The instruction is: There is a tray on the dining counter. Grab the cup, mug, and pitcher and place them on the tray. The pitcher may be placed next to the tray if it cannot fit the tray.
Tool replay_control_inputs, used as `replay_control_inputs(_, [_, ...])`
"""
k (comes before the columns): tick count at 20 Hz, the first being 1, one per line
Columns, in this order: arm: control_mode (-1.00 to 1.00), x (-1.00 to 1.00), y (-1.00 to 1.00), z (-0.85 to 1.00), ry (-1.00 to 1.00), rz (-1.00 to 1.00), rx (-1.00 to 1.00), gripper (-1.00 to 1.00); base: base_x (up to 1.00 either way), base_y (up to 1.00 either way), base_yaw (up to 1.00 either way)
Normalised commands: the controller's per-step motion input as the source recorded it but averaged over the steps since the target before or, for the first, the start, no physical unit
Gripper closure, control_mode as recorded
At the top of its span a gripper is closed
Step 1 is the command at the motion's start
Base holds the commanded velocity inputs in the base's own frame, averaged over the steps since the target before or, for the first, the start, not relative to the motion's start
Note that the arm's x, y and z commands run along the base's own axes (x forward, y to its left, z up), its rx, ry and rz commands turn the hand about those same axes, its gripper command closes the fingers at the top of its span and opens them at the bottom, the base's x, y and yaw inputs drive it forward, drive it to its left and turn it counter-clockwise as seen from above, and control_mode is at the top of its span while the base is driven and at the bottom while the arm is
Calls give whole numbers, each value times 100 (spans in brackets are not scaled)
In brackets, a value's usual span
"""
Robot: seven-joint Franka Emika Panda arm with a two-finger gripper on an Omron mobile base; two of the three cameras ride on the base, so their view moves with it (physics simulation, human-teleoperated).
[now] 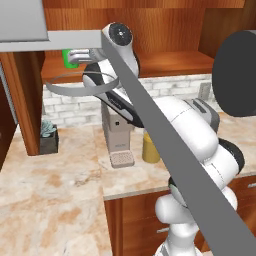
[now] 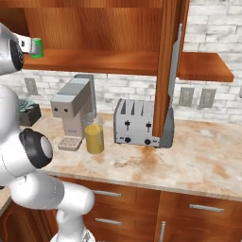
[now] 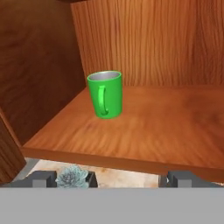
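Green is what you're looking at through the hand view: the mug (image 3: 105, 94) stands upright on a reddish wooden shelf (image 3: 166, 127), towards its left rear corner, handle turned to face you, grey inside the rim. Below the shelf's front edge that view catches a small spiky succulent (image 3: 73, 176) on the marbled counter (image 3: 127, 177). Your tool (image 3: 112, 178) has its jaws spread wide apart, the two dark fingertips (image 3: 41, 177) poking up at the far left and right of the bottom, nothing between them and nothing touched; the mug is well ahead of them. Swing to the left base view and you get the tool (image 1: 75, 57) side-on, up at shelf height, with just a sliver of the green mug (image 1: 65, 52) behind it, and the succulent in its dark pot (image 1: 48, 136) down on the counter to the left. The right base view gives you the pitcher (image 2: 94, 135) of amber liquid standing on the counter just beside the grey coffee machine (image 2: 73, 111), a silver toaster (image 2: 137, 123) further right, and the mug (image 2: 37, 47) at the shelf's left end. From the left base view the pitcher (image 1: 149, 148) is mostly visible, only its right edge hidden behind the arm.
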Motion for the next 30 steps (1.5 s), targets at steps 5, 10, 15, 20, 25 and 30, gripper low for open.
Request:
replay_control_inputs(5, [-100,26,19,-1,2,0,0,-100,0,0,0])
replay_control_inputs(10, [-100,28,15,-4,1,0,0,-100,0,0,0])
replay_control_inputs(15, [-100,26,10,-3,0,0,0,-100,0,0,0])
replay_control_inputs(20, [-100,26,10,-4,0,0,0,-100,0,0,0])
replay_control_inputs(25, [-100,28,7,-5,0,0,0,-100,0,0,0])
replay_control_inputs(30, [-100,25,12,-21,0,0,-1,-100,0,0,0])
